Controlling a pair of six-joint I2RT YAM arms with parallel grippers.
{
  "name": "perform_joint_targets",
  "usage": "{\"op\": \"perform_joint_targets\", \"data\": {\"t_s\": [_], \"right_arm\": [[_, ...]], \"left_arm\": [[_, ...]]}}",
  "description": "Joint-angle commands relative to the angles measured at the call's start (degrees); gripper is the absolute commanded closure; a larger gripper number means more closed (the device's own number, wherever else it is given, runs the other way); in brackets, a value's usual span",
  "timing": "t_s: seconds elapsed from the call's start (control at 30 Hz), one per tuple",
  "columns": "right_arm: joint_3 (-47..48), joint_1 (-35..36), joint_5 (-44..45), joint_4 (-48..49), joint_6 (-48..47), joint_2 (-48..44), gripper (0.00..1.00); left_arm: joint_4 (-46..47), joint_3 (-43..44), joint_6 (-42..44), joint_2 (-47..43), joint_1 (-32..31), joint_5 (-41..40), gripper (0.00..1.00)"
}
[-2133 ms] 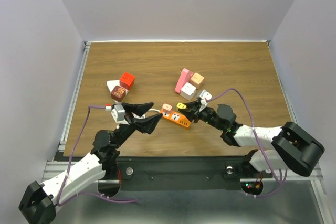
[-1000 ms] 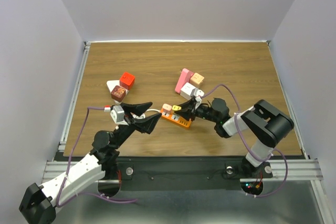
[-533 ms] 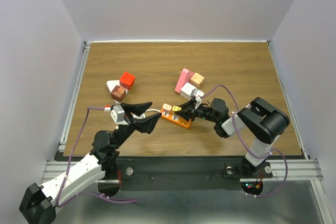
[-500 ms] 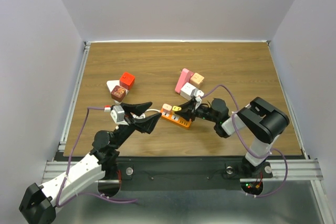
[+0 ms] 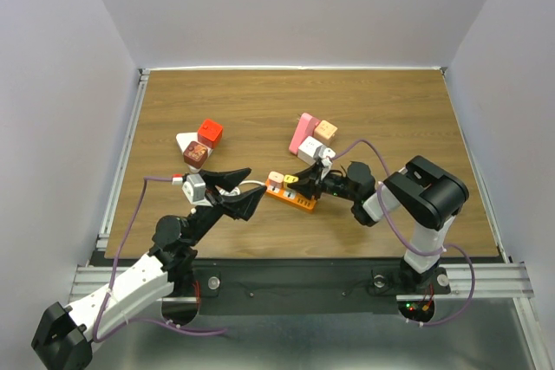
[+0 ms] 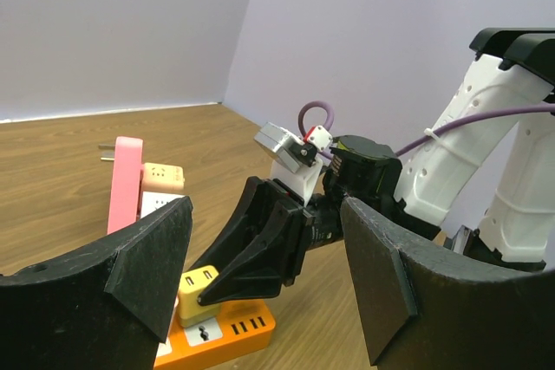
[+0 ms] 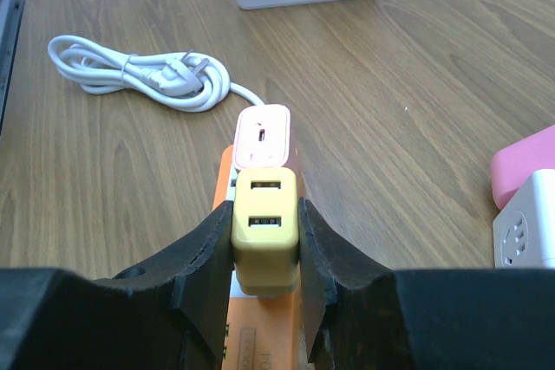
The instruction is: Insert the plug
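Observation:
An orange power strip (image 5: 291, 197) lies on the table's near middle. A yellow plug block with two USB slots (image 7: 264, 229) stands on top of it, next to a pink plug (image 7: 263, 134). My right gripper (image 7: 264, 236) is shut on the yellow plug, one finger on each side; it also shows in the left wrist view (image 6: 201, 288) and the top view (image 5: 296, 178). My left gripper (image 5: 245, 191) is open and empty, just left of the strip, above the white cable (image 5: 257, 185). The strip also shows in the left wrist view (image 6: 221, 338).
A white coiled cable (image 7: 143, 74) lies left of the strip. A white triangular strip with red and brown cubes (image 5: 199, 144) is at the left. A pink block (image 5: 302, 133), a tan cube (image 5: 325, 131) and a white cube (image 5: 310, 150) sit behind the strip.
The right arm has swung in so its gripper stands steeper over the strip, with the yellow plug still in it. The left arm has not moved.

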Motion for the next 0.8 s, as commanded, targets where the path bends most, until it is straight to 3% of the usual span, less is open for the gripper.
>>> {"op": "perform_joint_targets", "data": {"t_s": [0.0, 0.3, 0.77], "right_arm": [[-0.7, -0.6, -0.7, 13.1, -0.4, 1.1, 1.00], [-5.5, -0.6, 0.7, 13.1, -1.4, 0.6, 1.00], [-9.5, 0.3, 1.9, 17.6, -3.0, 7.2, 1.00]], "left_arm": [[2.7, -5.2, 1.0, 0.0, 0.3, -0.1, 0.20], [2.7, -5.2, 1.2, -0.4, 0.3, 0.2, 0.20], [2.8, -5.0, 1.3, 0.2, 0.4, 0.2, 0.20]]}}
